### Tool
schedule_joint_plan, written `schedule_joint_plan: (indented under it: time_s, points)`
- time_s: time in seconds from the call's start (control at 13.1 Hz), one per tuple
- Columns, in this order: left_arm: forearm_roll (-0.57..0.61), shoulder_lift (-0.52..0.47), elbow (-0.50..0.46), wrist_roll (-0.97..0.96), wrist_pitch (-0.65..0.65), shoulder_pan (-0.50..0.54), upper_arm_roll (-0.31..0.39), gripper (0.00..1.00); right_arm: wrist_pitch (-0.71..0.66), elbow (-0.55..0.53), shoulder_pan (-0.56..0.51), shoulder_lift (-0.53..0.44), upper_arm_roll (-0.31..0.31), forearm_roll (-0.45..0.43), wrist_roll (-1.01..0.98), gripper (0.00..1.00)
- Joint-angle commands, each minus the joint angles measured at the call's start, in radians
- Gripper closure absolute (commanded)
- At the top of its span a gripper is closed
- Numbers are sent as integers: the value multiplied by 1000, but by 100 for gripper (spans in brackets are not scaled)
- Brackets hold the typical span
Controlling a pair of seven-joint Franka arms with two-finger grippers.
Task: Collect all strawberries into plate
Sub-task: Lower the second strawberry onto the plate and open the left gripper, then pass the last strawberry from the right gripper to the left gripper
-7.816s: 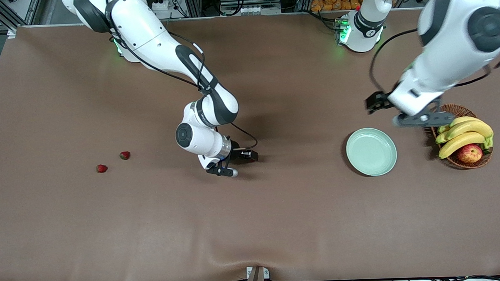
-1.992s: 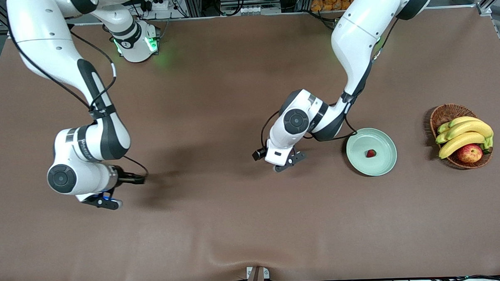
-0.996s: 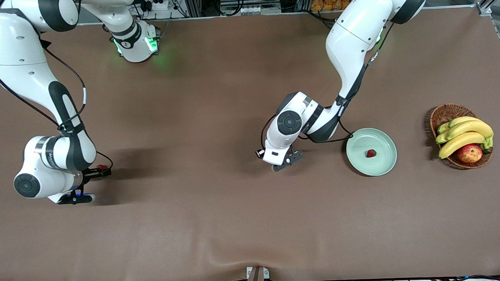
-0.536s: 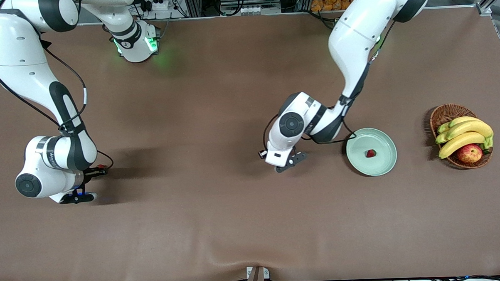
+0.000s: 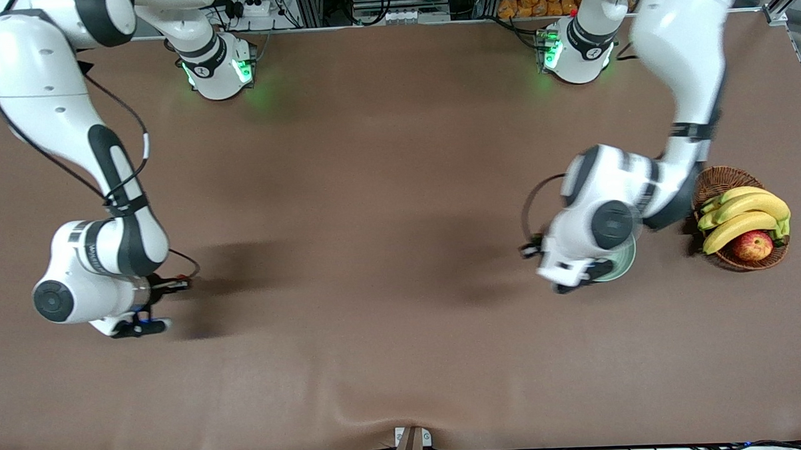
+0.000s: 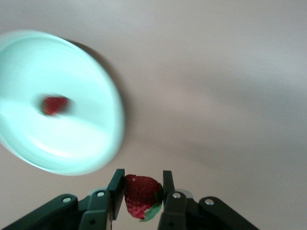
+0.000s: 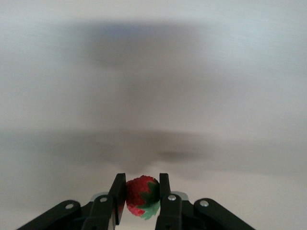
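the left gripper [image 6: 140, 201] is clamping one strawberry [image 6: 141, 196] between its two fingers [image 6: 116, 194], with the green cap of the berry pointing down toward the palm. in the front view this gripper [image 5: 575, 277] is hanging at the left side of the plate [image 5: 625, 265], and the arm is covering most of the dish. the plate [image 6: 91, 143] is lying near the left arm's end of the table, just beside the wicker basket [image 5: 712, 182]. one strawberry [image 6: 53, 104] is already lying inside the plate, about in the middle.

the right gripper [image 7: 139, 199] is also closing on a strawberry [image 7: 142, 195], gripping it from both sides. in the front view this gripper [image 5: 139, 325] is hanging over bare table [image 5: 378, 352] near the right arm's end, well apart from the plate.

for the step in hand, i am judging that the left gripper should be carrying its berry more over the middle of the plate, not over the rim, then going low before it is opening, so the berry is not bouncing or rolling out. it should be releasing beside the berry that is already there, not on top of it. the right arm then has a long way to carry across the table, and waiting until the left arm is leaving the plate would avoid the arms meeting.

counting: three strawberries, one in the plate and one in each gripper; one plate; one basket, holding bananas [image 5: 740, 221] and one apple [image 5: 751, 245]; two arms.
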Motion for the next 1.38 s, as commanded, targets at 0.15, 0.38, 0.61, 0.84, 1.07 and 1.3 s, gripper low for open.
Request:
schedule_joint_plan:
  time_s: [0.15,0.38,0.61,0.84,1.07,1.3]
  points:
    - [157,-50,-208,43,88,112,-23,96,-6,-6,263,-13,-11,516,242,100]
    - [157,-48,-230,44,135,115,-23,0,191,-12,455,20,-12,676,339,100]
    - [147,-84,-215,60,128,129,-28,0,387,-2,590,92,-11,826,400,100]
    - [87,-90,-163,46,126,123,-84,0,468,-1,644,124,-11,867,400,79]
    - [-59,-35,-71,-3,128,73,-112,0,465,-4,635,121,-12,853,390,12]
    - [-102,36,11,-176,138,-48,-111,0,436,-28,580,61,-17,851,396,2]
